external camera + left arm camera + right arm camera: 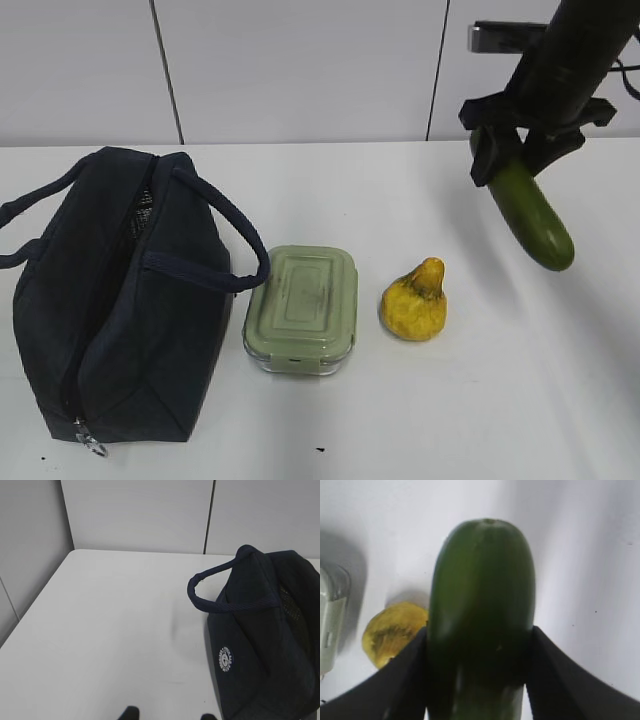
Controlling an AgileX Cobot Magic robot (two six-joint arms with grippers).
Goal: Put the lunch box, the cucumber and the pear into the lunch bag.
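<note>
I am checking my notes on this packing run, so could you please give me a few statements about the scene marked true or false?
1. The right gripper holds the cucumber in the air. True.
2. The lunch box is inside the lunch bag. False: it stands on the table beside the bag.
3. The pear lies on the table to the right of the lunch box. True.
4. The lunch box lid is off. False: the green lid is on.
5. The left gripper grips a bag handle. False: only its fingertips show, holding nothing.

white table [420, 420] | on it: lunch bag [120, 300], lunch box [302, 308], pear [415, 302]
</note>
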